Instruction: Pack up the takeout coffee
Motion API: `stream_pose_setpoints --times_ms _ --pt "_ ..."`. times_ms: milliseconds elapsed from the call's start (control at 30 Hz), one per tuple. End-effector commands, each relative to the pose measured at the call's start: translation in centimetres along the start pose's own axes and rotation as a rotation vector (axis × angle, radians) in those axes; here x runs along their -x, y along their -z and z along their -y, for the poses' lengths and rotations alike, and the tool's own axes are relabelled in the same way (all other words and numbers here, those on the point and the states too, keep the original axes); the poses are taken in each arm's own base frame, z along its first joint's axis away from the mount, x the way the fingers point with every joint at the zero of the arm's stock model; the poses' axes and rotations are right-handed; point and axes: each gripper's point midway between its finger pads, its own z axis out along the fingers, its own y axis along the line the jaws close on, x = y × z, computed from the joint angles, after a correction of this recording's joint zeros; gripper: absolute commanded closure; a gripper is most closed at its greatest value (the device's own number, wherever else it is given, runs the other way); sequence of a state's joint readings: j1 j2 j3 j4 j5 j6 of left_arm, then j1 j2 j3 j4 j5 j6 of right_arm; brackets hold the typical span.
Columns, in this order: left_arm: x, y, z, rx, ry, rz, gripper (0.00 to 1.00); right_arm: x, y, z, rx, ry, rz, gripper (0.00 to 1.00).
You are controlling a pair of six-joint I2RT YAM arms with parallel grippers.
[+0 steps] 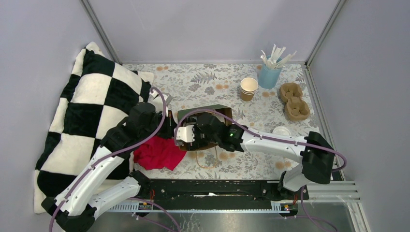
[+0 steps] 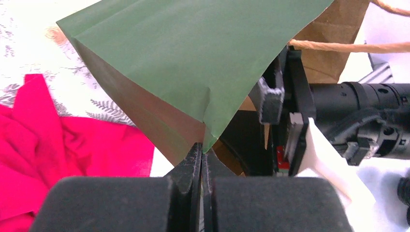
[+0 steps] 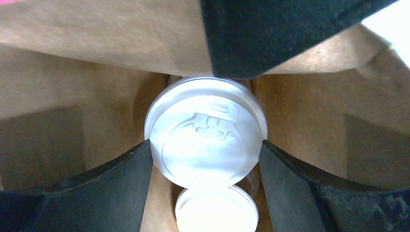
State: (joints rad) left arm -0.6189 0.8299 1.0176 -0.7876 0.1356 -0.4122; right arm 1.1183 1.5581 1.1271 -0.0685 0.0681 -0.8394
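Black fingers [image 3: 121, 188] crowd the right wrist view, and between them sits a lidded coffee cup [image 3: 207, 130], deep inside the green bag [image 2: 183, 63]! Right gripper [image 3: 205, 145] has it clamped, jaws wide, pressing both sides of the white lid. Just beneath it shows a second lid [image 3: 216, 210], so I reckon another cup is already packed. Left gripper [image 2: 200, 157] is pinched tight on a corner of the bag's paper, next to the red cloth [image 2: 72, 145]. Now the trick, I'd say: seat this cup flat beside its neighbour without bumping it. Let go only once it rests, then back straight out, clear of paper and string handle [image 2: 348, 47].
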Motion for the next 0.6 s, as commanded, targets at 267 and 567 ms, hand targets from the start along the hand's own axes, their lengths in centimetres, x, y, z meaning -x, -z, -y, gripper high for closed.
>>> stream_pose_setpoints --times_ms 267,567 --pt "0.5 1.6 0.8 -0.035 0.046 0.066 1.00 -1.3 2.9 0.0 -0.140 -0.075 -0.085 0.48" --pt "-0.2 1.9 0.1 -0.013 0.030 0.062 1.00 0.6 2.0 1.6 -0.167 -0.046 -0.015 0.47"
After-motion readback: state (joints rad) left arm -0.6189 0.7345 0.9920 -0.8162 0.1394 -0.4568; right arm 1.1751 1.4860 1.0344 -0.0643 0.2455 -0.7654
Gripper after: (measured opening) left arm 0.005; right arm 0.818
